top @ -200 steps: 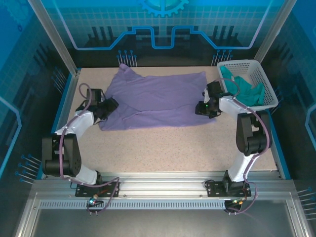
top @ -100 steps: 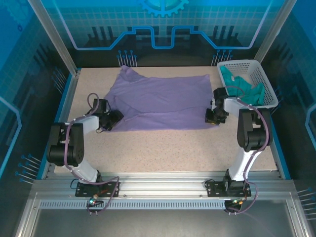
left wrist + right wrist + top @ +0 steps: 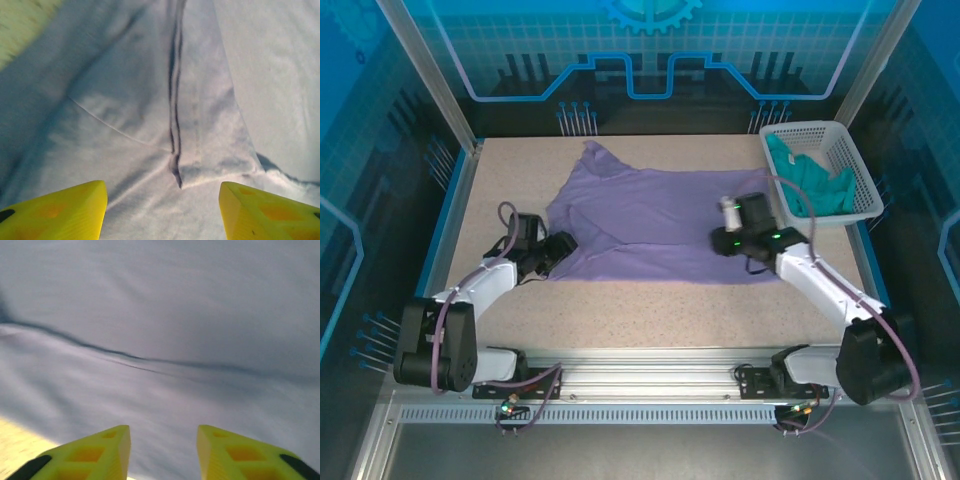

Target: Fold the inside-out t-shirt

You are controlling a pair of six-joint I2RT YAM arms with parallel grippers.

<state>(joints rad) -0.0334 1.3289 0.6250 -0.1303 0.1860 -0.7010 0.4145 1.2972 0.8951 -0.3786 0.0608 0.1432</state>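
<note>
Compared with a second ago, the inside-out t-shirt (image 3: 650, 215) has slid toward the right on the table (image 3: 650, 310). Its left edge has drawn in from the table's left side, and the raised point at its far left corner now sits further right. It lies spread out and wrinkled across the far middle of the table, its right edge close to the white basket (image 3: 863, 185) that holds the teal garment (image 3: 815, 185).

The left gripper (image 3: 563, 247) has moved nearer and slightly right. It now rests at the shirt's near-left corner. In the left wrist view the left gripper (image 3: 162, 190) has its yellow fingers (image 3: 65, 210) spread wide over the lavender cloth. A stitched seam and a dark fold run up the cloth from between them, and nothing is clamped.

The right arm has changed most. Its elbow was just below the basket, and it is now drawn back near the table's near right corner. The right gripper (image 3: 718, 240) has moved in from the shirt's right edge and lies over the right part of the cloth, pointing left. The right wrist view shows the right gripper (image 3: 163, 432) with its fingers (image 3: 102, 452) a moderate gap apart over smooth, blurred fabric, gripping nothing visible.
</note>
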